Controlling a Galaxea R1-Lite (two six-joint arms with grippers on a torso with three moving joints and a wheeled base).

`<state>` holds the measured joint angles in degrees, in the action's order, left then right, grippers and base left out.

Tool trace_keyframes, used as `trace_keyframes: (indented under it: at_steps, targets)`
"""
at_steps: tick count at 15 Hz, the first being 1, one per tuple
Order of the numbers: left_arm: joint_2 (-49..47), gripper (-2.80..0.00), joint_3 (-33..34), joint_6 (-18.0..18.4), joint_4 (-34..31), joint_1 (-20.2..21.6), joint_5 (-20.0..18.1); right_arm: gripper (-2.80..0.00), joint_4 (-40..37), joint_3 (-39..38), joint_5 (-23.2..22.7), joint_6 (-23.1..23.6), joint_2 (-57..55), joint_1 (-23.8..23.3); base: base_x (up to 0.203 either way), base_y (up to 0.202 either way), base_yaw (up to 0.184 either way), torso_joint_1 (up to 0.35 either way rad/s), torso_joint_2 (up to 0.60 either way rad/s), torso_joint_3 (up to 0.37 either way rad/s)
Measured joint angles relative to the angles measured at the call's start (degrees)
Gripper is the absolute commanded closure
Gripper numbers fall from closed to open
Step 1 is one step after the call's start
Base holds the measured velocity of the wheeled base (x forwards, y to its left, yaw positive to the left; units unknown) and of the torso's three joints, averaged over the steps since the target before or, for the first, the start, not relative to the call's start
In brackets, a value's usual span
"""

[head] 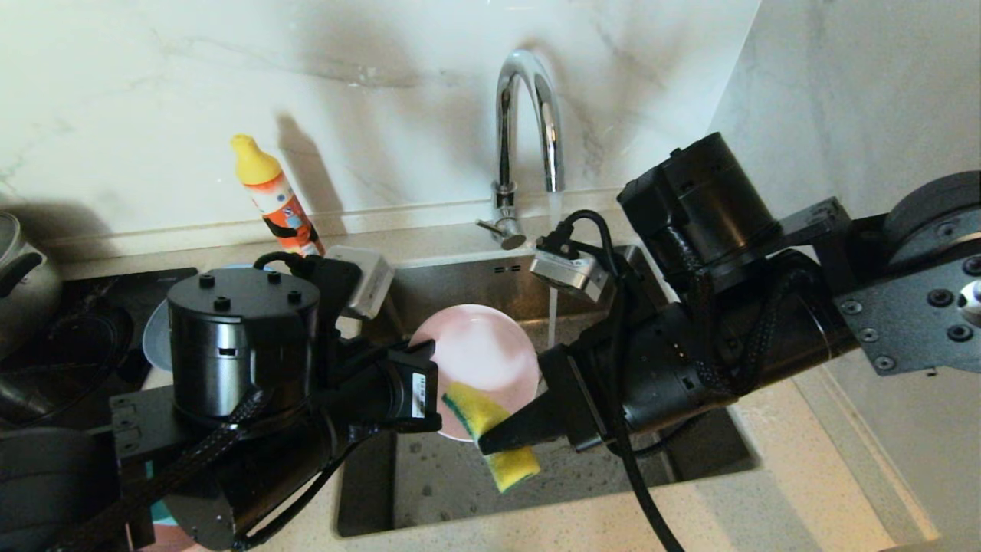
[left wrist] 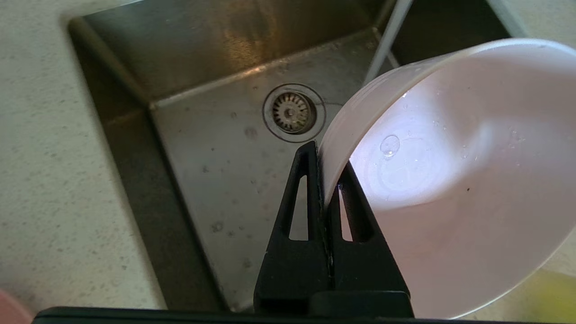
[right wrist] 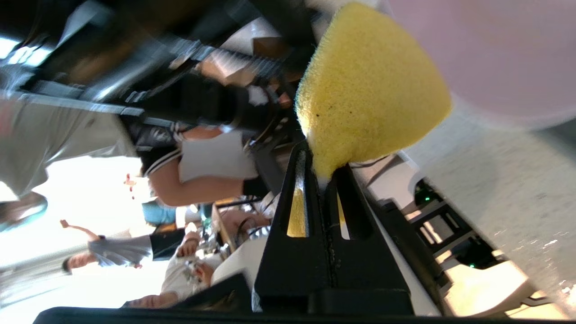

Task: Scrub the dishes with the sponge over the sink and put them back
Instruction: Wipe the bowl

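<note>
Over the steel sink [head: 452, 483] my left gripper [left wrist: 326, 166] is shut on the rim of the pale pink-white bowl [left wrist: 450, 180], which is tilted on its side. In the head view the bowl [head: 479, 356] shows as a pink disc just left of the running water. My right gripper [head: 490, 443] comes in from the right, shut on the bent yellow sponge [head: 513, 466] with its green layer. The sponge [right wrist: 369, 90] is held just off the bowl's lower edge. The drain strainer [left wrist: 292, 112] lies below the bowl.
The chrome faucet [head: 529, 115] runs a thin stream [head: 552, 314] into the sink. An orange soap bottle [head: 277, 195] stands at the back left. A grey-blue plate [head: 155, 333] and a steel pot [head: 23, 276] sit left of the sink. Speckled counter [head: 812, 475] borders the right.
</note>
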<state>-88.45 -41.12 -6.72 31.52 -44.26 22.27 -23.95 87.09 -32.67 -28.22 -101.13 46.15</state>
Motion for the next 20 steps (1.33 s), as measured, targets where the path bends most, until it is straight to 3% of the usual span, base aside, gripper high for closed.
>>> trace_keyframes:
  at_steps: [4, 7, 20]
  targets:
    - [0.9, 0.00, 0.4, 0.0, 0.0, -0.1, -0.1, 0.00, 0.0, 2.1, 0.6, -0.2, -3.2, -1.8, 0.000, 0.000, 0.000, 0.000, 0.00, 0.000]
    - [1.7, 0.00, 1.1, 0.1, 0.0, -0.8, -0.2, 0.00, 0.0, 5.2, 1.3, -3.2, -4.9, -2.4, 0.000, 0.000, 0.000, 0.000, 0.00, 0.000]
    - [3.0, 0.00, 3.9, 0.4, 0.1, -4.3, -0.5, 0.00, 0.1, 7.2, 1.3, -3.4, -7.1, -2.6, 0.000, 0.000, 0.000, 0.000, 0.00, 0.000]
